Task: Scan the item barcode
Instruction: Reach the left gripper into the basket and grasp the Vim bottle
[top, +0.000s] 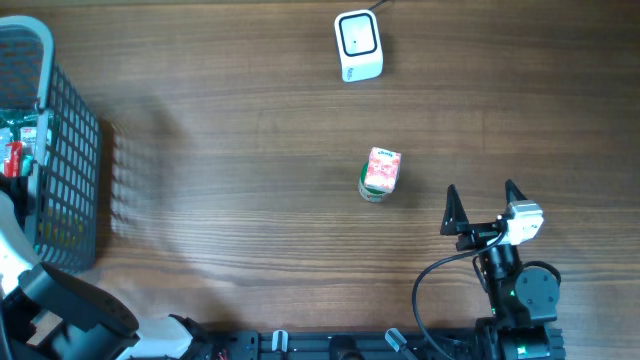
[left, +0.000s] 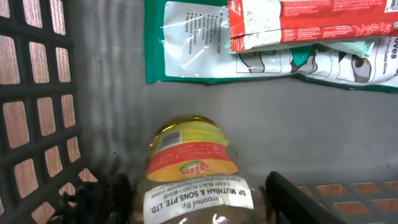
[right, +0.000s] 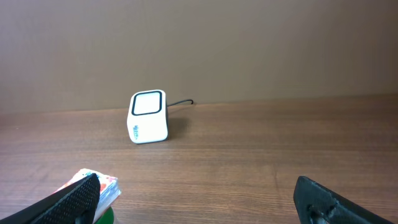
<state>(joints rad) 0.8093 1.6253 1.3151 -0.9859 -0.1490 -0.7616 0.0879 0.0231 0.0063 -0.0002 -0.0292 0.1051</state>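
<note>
Table (top: 250, 130) — brown woodgrain — plain wall (right: 249, 43)

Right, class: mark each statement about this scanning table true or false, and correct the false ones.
1. The white box-shaped scanner stands on the brown wooden table, apart from the small pink-and-red carton. True.
2. The right jaws are shut on that carton. False: they stand open and hold nothing, and the carton lies apart from them.
3. The left jaws are down inside the dark grey plastic basket, one on either side of the bottle with a yellow-and-red label. True.
4. The bottle is the only thing in the basket. False: a green-and-white packet and a red packet lie there too.
</note>
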